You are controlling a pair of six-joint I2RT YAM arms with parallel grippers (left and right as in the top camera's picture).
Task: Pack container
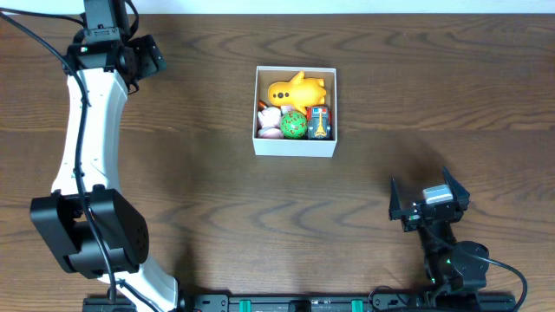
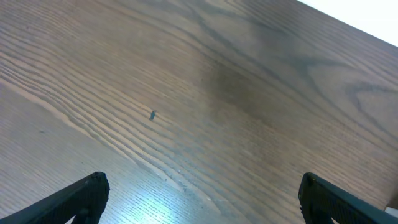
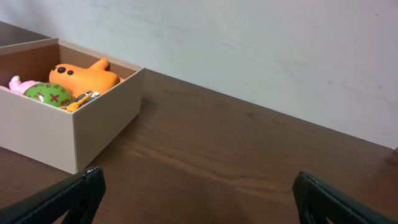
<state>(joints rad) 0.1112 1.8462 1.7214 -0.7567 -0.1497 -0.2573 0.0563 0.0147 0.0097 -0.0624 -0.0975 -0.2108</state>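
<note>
White-walled container (image 1: pixel 295 145) holds colourful toys (image 1: pixel 297 90).

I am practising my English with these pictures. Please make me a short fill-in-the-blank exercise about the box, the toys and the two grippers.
1. The yellow toy lies ____ the container, not beside it.
2. The ball next to the pink toy is ____.
3. The left gripper and the right gripper are both empty and ____.

Missing words: inside; green; open.

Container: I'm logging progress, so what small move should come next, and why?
Probably park both arms: all toys in view already sit in the container, and the left tool and right tool stand open, empty, away from it.
</note>
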